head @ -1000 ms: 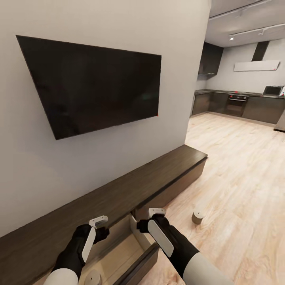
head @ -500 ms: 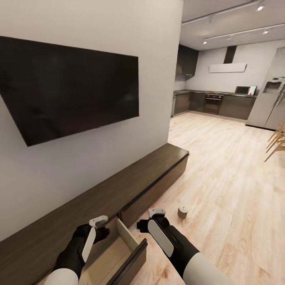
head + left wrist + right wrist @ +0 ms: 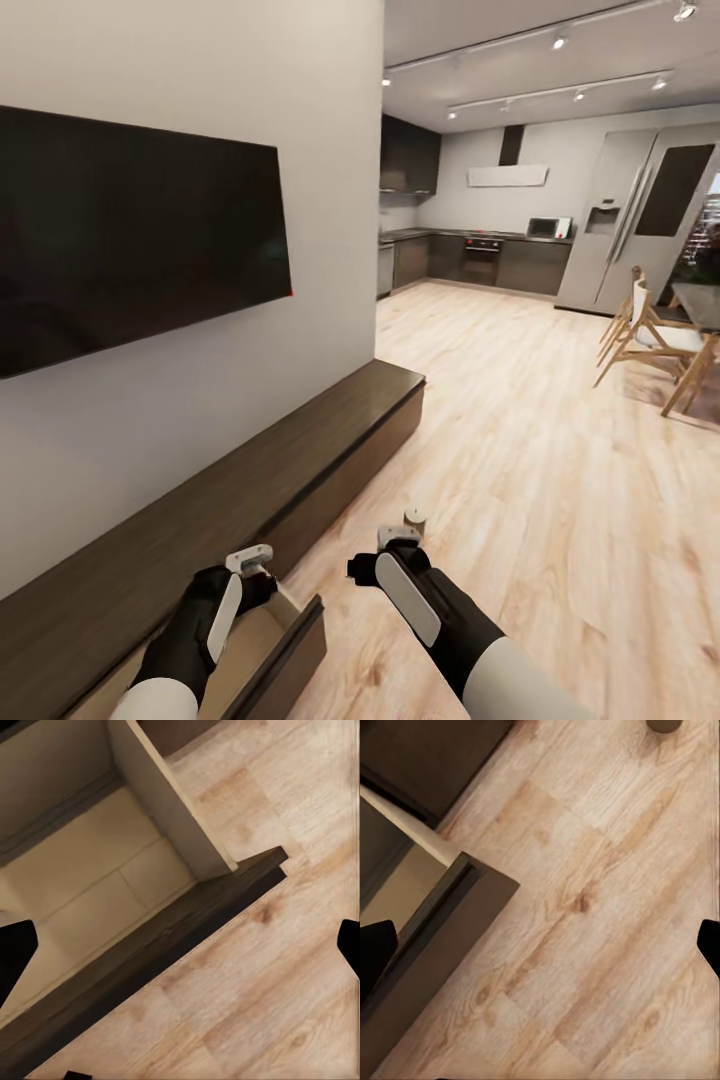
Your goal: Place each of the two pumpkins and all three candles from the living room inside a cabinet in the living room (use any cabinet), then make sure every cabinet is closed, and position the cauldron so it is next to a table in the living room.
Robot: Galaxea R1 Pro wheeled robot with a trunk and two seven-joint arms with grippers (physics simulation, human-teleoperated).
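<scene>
The long dark-brown cabinet runs along the wall at the left. One of its drawers is pulled out beside my left gripper, and its pale inside holds nothing that I can see. A short tan candle stands on the wooden floor just past my right gripper; its edge also shows in the right wrist view as the candle. Both grippers hover open with nothing between the fingers: the left gripper over the drawer front, the right gripper over bare floor beside the drawer's corner. The pumpkins and cauldron are out of view.
A black TV hangs on the wall above the cabinet. Light wood floor stretches ahead and to the right. Grey kitchen units and a fridge line the far end. Wooden chairs stand at the right edge.
The head view has swung to the right, so the wall, cabinet, drawer and candle all sit further left in the picture. Both arms keep the same pose, grippers open.
</scene>
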